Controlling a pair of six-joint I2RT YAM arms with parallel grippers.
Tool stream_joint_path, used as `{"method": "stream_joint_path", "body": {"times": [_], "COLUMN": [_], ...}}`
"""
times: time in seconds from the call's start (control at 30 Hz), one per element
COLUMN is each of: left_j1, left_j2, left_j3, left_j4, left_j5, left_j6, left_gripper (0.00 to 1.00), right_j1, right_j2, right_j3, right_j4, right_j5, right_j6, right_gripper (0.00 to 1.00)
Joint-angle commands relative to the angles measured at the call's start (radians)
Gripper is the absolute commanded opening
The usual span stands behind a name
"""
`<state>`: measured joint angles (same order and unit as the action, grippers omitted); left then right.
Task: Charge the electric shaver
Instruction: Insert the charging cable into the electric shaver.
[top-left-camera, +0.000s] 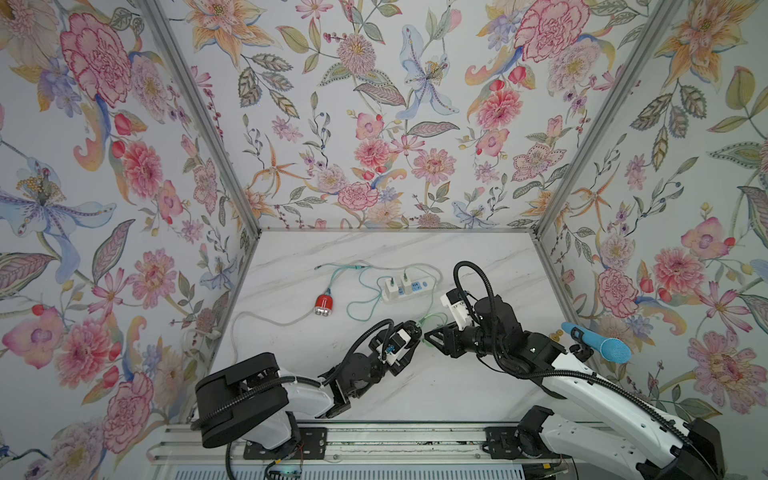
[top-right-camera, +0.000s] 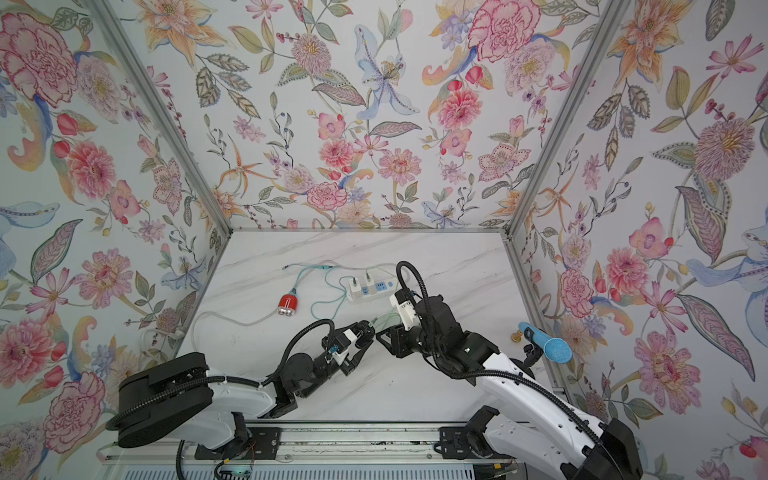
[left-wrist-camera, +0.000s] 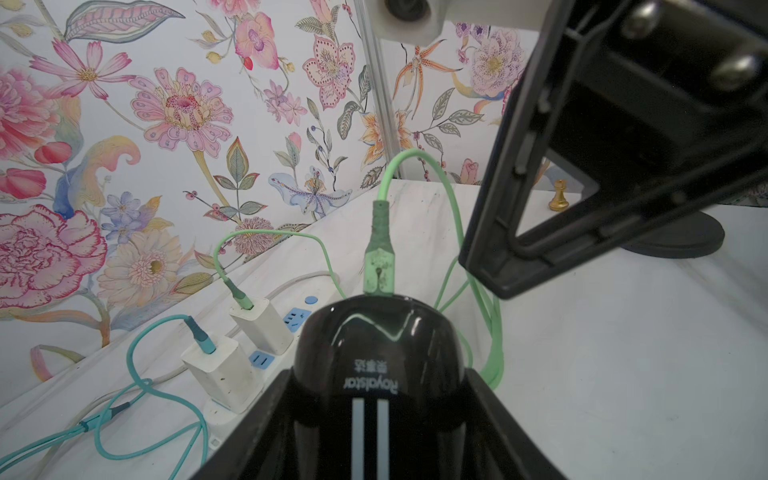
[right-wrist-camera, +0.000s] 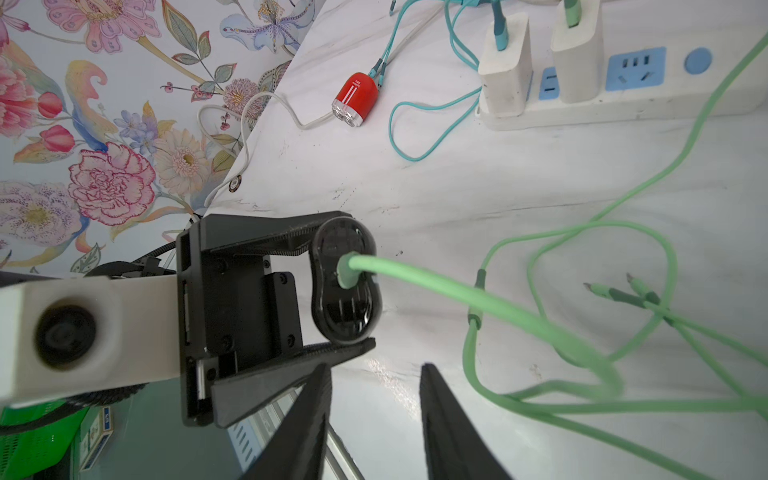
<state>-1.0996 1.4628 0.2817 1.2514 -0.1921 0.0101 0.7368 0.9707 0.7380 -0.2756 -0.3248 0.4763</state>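
The black shaver (left-wrist-camera: 378, 365) is off the table, clamped across its body by the left gripper (right-wrist-camera: 353, 282), nearer the robot than the power strip (top-left-camera: 411, 291). A green cable (right-wrist-camera: 519, 316) is plugged into its free end. The right gripper (right-wrist-camera: 376, 370) sits just beside that plugged end with its fingers apart and nothing between them. The green cable runs to one of two white chargers (right-wrist-camera: 577, 62) in the power strip. Its slack lies in loops on the robot's side of the strip, along with its spare connector ends (right-wrist-camera: 615, 293). In both top views a red shaver (top-left-camera: 323, 304) lies left of the power strip. It is joined by a teal cable (right-wrist-camera: 415, 158) to the other charger (right-wrist-camera: 505, 75). The strip's own white cord (top-left-camera: 266, 319) trails further left to the table edge. Right of the strip, by the side wall, a blue microphone-shaped object (top-left-camera: 606, 345) sits on a black stand with a round base (left-wrist-camera: 681, 239), and a small gold chess pawn (left-wrist-camera: 560, 195) stands near it. The table (top-left-camera: 299, 345) is white with grey marble veining. Walls (top-left-camera: 374, 124) in floral wallpaper enclose it on three sides, with aluminium posts (top-left-camera: 199, 112) at the corners. A metal rail (top-left-camera: 374, 442) carries both arms.
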Motion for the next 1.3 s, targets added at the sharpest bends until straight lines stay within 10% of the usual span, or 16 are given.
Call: {"method": "stream_joint_path", "body": {"times": [0.0, 1.27], "left_j1": [0.007, -0.011], "left_j2": [0.002, -0.070], "left_j3": [0.021, 0.066], "left_j4": [0.048, -0.047], "left_j5": [-0.017, -0.051], "left_j6": [-0.021, -0.051], "left_gripper": [0.00, 0.00], "right_j1": [-0.018, -0.035], "right_j2": [-0.038, 0.018], "right_j3": [-0.004, -0.078], "right_j4": [0.112, 0.393], "right_j5": [0.003, 0.069], "right_j6": [0.057, 0.147], "right_gripper": [0.39, 0.30]}}
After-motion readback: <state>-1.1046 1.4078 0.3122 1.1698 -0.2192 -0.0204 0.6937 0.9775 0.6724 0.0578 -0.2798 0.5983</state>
